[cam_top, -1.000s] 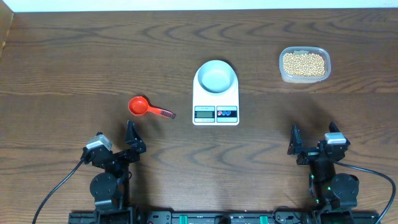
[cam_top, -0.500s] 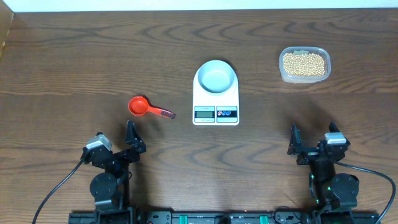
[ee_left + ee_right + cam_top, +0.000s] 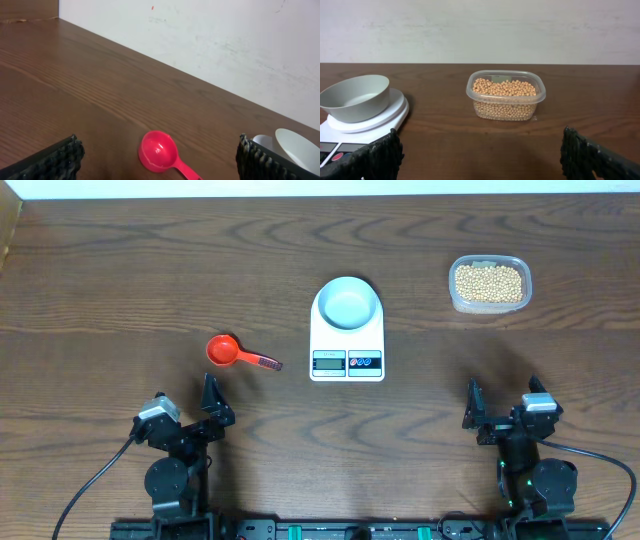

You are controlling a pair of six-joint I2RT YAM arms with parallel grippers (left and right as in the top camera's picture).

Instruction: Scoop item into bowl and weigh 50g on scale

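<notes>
I am looking at both arms parked at the near edge of the counter (image 3: 120, 280). The left gripper (image 3: 185, 408) and right gripper (image 3: 503, 405) are spread fully wide, with nothing between the fingers. The red scoop (image 3: 230, 352) is lying just ahead of the left gripper, so I judge that arm the nearer one. Its cup is sitting on the left and its handle is running right toward the scale (image 3: 346, 362), crosswise to a straight reach. The beans (image 3: 488, 281) are sitting in the clear tub (image 3: 489, 308) far right, ahead of the right arm. The empty bowl (image 3: 346, 303) is resting on the scale.
</notes>
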